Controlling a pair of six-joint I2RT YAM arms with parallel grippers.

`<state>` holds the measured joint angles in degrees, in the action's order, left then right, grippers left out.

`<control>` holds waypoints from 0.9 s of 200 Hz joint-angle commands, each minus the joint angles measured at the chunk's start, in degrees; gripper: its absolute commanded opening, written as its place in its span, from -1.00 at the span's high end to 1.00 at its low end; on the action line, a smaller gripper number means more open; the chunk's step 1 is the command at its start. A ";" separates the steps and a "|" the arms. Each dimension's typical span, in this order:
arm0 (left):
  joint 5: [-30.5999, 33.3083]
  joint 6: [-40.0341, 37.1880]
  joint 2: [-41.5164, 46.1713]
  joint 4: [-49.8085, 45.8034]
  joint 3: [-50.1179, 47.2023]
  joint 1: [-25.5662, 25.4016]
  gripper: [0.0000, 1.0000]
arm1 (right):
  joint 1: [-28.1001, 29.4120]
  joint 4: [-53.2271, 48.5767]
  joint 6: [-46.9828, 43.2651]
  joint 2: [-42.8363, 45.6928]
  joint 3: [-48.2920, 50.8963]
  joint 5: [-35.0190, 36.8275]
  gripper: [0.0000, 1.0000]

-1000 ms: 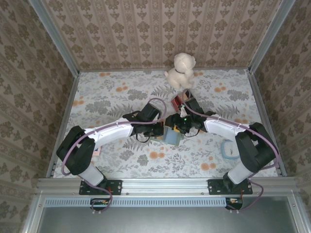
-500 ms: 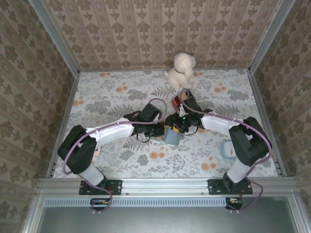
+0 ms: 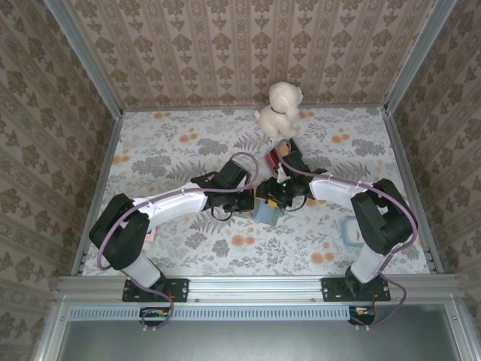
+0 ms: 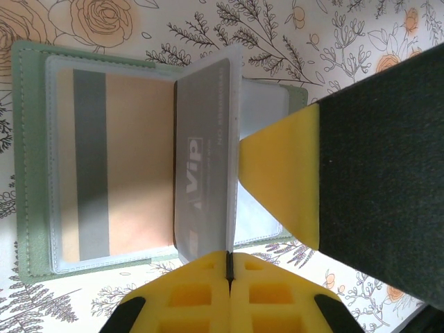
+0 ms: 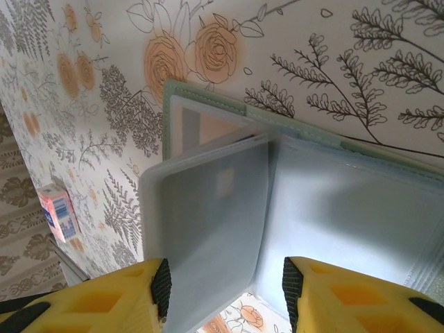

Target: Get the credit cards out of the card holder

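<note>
The sage-green card holder [image 4: 29, 159] lies open on the flowered table, its clear sleeves showing. One sleeve holds a tan credit card [image 4: 135, 159] with a grey stripe and lies flat. Another sleeve, with a grey VIP card [image 4: 205, 159] in it, stands upright, and my left gripper [image 4: 229, 260] is shut on its near edge. My right gripper [image 5: 225, 291] is open, its jaws either side of that raised sleeve [image 5: 208, 229]; one of its yellow fingers [image 4: 281, 180] shows beside the sleeve. In the top view both grippers [image 3: 248, 201] [image 3: 272, 195] meet over the card holder [image 3: 267, 213].
A red striped block [image 3: 275, 159] lies just behind the right gripper, and a plush dog [image 3: 280, 109] stands at the back wall. A light blue object [image 3: 353, 230] lies at the right. A small white-and-pink box [image 5: 57, 208] lies near the left wall.
The right gripper's jaws have narrowed a little around the raised sleeve, and the right arm's elbow has shifted left. The left arm stays put, still pinching the sleeve.
</note>
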<state>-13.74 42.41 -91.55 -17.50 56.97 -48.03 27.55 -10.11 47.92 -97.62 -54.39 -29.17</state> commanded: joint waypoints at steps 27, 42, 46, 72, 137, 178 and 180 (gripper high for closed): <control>-0.85 0.39 -0.85 -0.09 -0.17 -0.52 0.98 | -0.13 1.28 -0.65 1.13 -0.81 -2.51 -0.10; -0.61 0.46 -0.88 -0.25 -0.34 -0.57 0.99 | -0.13 1.54 -0.42 2.26 -0.53 -1.88 -0.11; -0.61 0.42 -0.84 -0.17 -0.42 -0.49 0.99 | -0.13 1.62 -0.31 2.34 -0.44 -1.75 -0.12; -0.81 0.46 -0.94 0.24 -0.57 -0.49 0.99 | -0.13 2.44 0.29 1.94 -0.29 -1.83 -0.11; -0.68 0.37 -0.65 -0.12 -0.50 -0.40 0.96 | -0.13 1.19 -0.36 -0.41 -0.88 -1.50 -0.02; -0.76 0.19 -0.52 -0.13 -0.23 -0.45 0.87 | -0.13 -0.85 -1.41 -1.34 -1.16 -0.37 0.01; -0.76 0.14 -0.48 -0.16 -0.20 -0.41 0.86 | -0.13 -0.87 -1.42 -1.34 -1.16 -0.36 0.01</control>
<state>-13.76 42.41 -91.57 -17.50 56.95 -48.03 27.57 -8.12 47.88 -97.84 -54.39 -30.39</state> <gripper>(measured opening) 0.060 0.495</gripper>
